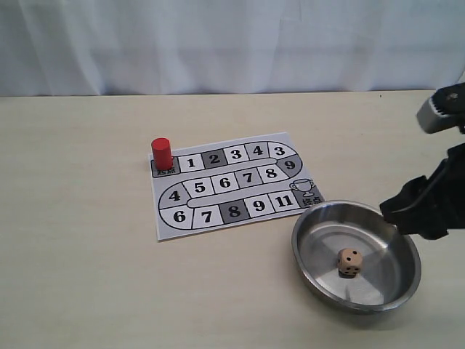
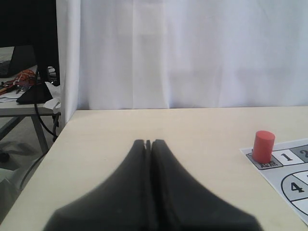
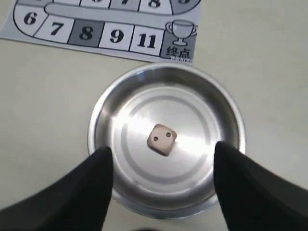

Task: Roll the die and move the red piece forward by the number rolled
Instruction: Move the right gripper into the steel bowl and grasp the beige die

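Note:
The pale wooden die [image 1: 349, 262] lies in the steel bowl [image 1: 320, 218], two pips up in the right wrist view [image 3: 162, 138]. On the start square at the board's [image 1: 232, 185] far-left corner stands the red piece [image 1: 161, 153], also seen in the left wrist view [image 2: 263, 146]. My right gripper [image 3: 162, 154] hangs open above the bowl [image 3: 115, 96], its fingers wide to either side of the die and holding nothing; in the exterior view its dark body [image 1: 425, 203] is over the bowl's right rim. My left gripper [image 2: 148, 143] is shut and empty above bare table, left of the board.
The paper board carries a numbered track ending at a trophy square [image 1: 309, 192] beside the bowl. A white curtain [image 1: 218, 43] backs the table. Beyond the table's left edge in the left wrist view stands a cluttered side table [image 2: 24, 91].

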Motion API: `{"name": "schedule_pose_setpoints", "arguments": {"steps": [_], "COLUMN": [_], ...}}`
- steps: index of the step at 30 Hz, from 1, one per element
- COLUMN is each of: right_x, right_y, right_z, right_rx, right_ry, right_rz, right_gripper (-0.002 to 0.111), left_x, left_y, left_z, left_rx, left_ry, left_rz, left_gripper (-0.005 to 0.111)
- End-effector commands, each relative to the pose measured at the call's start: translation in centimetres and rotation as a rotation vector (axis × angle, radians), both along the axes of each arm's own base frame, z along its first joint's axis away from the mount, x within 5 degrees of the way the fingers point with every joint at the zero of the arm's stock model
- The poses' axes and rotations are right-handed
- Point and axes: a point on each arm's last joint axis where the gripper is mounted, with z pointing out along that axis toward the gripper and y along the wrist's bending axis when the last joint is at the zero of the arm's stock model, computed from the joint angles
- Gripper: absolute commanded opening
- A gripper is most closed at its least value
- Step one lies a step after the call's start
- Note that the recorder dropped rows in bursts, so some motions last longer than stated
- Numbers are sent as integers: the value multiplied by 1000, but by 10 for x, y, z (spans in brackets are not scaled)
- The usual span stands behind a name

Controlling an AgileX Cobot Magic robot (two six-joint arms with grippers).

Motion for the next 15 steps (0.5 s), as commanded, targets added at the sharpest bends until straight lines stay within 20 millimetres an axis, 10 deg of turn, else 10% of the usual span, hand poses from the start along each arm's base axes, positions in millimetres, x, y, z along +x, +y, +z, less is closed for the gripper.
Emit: {"name": "schedule_pose_setpoints", "arguments": {"steps": [1, 15], "right_x": [22, 62], "right_y": [6, 17], "right_z": [-22, -67], "right_rx": [1, 2], "right_ry": [77, 226], "right_rz": [-11, -36], "right_gripper": [58, 58], "left_x": [0, 0], "left_y": [0, 0], "left_z": [3, 3], "left_rx": [-3, -3], "left_ry": [-18, -18], "left_rz": [-1, -1], "left_gripper": [0, 0]}}
